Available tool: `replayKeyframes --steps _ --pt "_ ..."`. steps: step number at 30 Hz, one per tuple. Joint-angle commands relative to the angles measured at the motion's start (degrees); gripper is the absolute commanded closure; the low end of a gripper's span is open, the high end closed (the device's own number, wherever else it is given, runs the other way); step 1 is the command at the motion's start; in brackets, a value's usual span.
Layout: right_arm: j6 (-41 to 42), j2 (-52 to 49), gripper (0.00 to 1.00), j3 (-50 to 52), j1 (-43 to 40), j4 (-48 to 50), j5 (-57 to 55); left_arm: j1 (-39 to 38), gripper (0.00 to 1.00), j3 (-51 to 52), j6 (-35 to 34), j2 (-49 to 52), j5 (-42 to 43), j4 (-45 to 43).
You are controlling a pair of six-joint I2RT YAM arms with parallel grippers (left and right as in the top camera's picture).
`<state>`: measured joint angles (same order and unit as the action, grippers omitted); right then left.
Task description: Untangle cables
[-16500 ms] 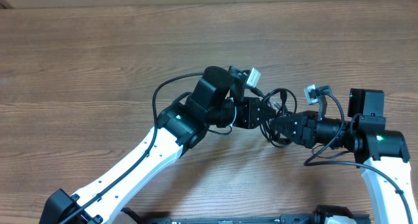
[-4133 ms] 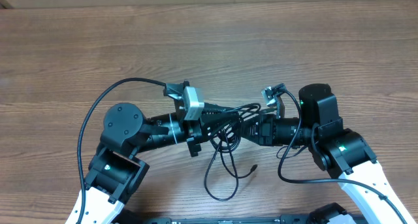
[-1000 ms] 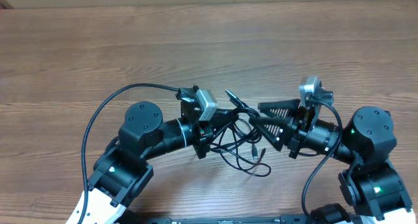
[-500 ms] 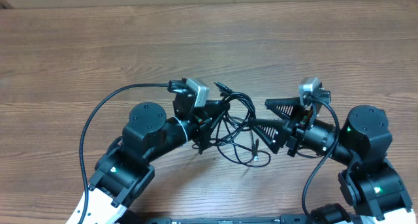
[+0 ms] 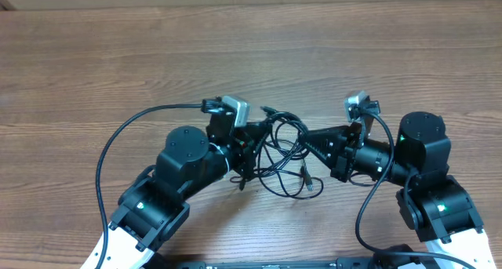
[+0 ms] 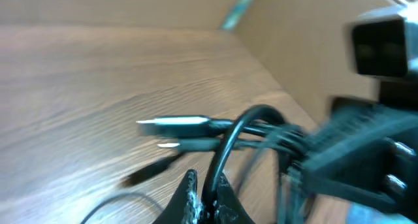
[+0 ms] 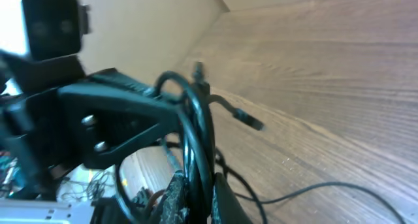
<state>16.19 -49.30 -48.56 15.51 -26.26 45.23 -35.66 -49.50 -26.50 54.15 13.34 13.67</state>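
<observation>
Left fingers [image 6: 190,199]: dark, rough-edged pads pressed together on one thin black strand, with no gap beside it.
Left gripper [image 6: 206,183]: clamped on the cables [image 5: 281,150]; the pinched strand arches up out of the pads in a smooth, glossy curve.
Right fingers [image 7: 175,196]: dark, ridged pads closed against a black strand that rises between them.
Right gripper [image 7: 196,186]: closed on the same bundle from the opposite side.
Cables, shape: thin, round black cords, looped and crossed over one another, strung between the two grippers. A slack loop hangs in the air below them.
Plug [image 6: 175,124]: a slim, shiny metal tip on a dark sleeve, lying level, with a second plug just under it.
Table, surface: brown wood grain with long, straight streaks and a matte finish.
Change from half a second ago: the right jaws stood spread in a wide V and are now drawn together into a single wedge. The left gripper has kept its hold, and the bundle sits in the same place.
Overhead view only: both arms face each other, with the bundle between them near the table's middle.
Wrist views only: each shows the strand actually caught between its own pads and the opposite gripper close by, blurred.
</observation>
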Motion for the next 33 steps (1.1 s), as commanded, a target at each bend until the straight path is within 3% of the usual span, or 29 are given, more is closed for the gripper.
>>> replayKeyframes --steps 1,5,11,15,23,29,33 --pt "-6.2 0.4 0.96 -1.1 -0.1 0.3 9.0 0.4 0.96 -0.9 -8.1 0.0 -14.3 2.1" --pt "-7.4 0.4 0.96 -1.1 -0.1 0.4 11.9 0.4 0.96 -0.9 -11.2 1.1 -14.6 3.1" --pt "-7.3 0.4 0.96 -1.1 -0.2 0.2 11.9 0.4 0.96 -0.9 -11.2 2.1 -12.0 3.2" --pt "-7.3 0.4 0.96 -1.1 -0.2 -0.8 12.4 0.9 0.96 -0.9 -11.3 2.1 -14.7 4.4" --pt "-9.2 0.4 0.96 -1.1 -0.2 -1.7 17.8 5.4 0.96 -0.9 -23.9 2.1 -15.9 8.0" --pt "-9.1 0.4 0.96 -1.1 -0.2 -5.7 11.2 5.4 0.96 -0.9 -21.3 2.1 -12.1 6.9" --pt "-8.5 0.4 0.96 -1.1 -0.2 -6.4 7.6 5.4 0.96 -0.9 -11.9 2.1 -3.8 3.9"
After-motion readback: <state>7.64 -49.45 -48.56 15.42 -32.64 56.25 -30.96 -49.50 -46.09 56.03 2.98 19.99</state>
